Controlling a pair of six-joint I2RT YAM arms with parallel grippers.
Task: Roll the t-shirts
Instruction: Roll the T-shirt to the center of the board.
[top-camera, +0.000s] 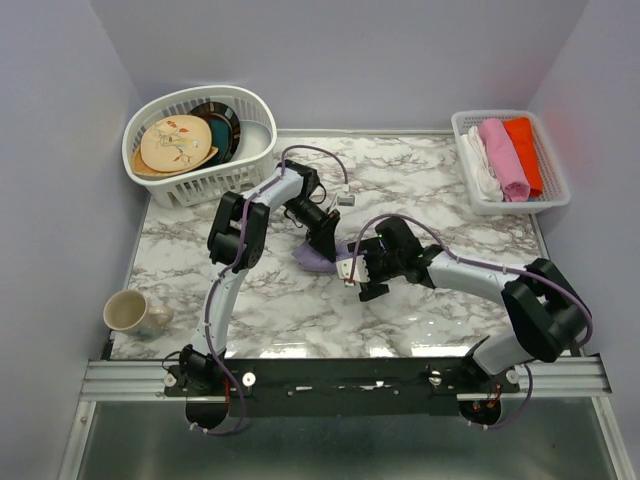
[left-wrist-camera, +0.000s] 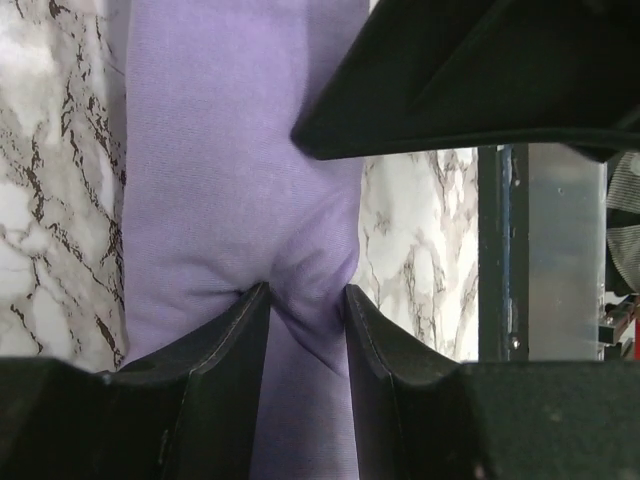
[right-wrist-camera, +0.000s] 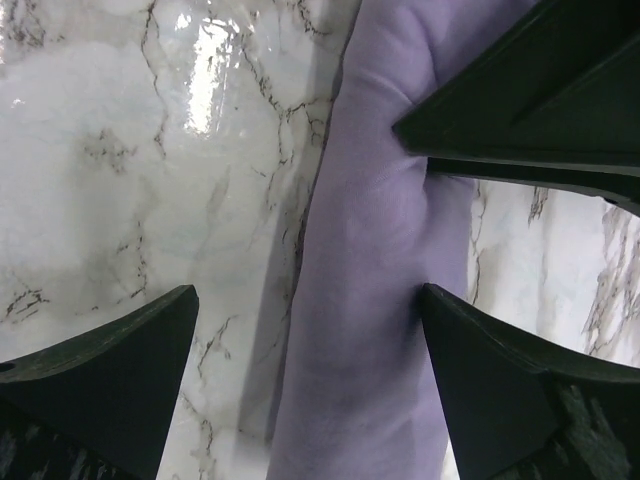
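Two arms meet at the middle of the marble table (top-camera: 430, 180). The left arm rises from the lower left of the top view to a raised elbow, and its forearm angles toward the upper right. From there its wrist turns down toward the centre. The right arm starts at the lower right, bends at a dark elbow, and stretches leftward and low across the marble.

The left gripper (left-wrist-camera: 305, 295) has its jaws drawn close, pinching a puckered fold of the t-shirt (left-wrist-camera: 220, 180) between the fingertips. The right gripper (right-wrist-camera: 308, 295) stands spread wide and grips nothing. It straddles the cloth, with one finger over bare marble and the other at the fabric's edge.

The t-shirt is folded into a narrow lavender band lying flat on the table. In the left wrist view its long axis runs from top to bottom of the frame. In the right wrist view it slants from upper right to bottom centre. From above only a small purple patch shows between the two grippers, so its direction there cannot be judged.

At the upper left a white laundry basket (top-camera: 165, 190) holds a cream plate (top-camera: 178, 143) with a printed motif too small to read.
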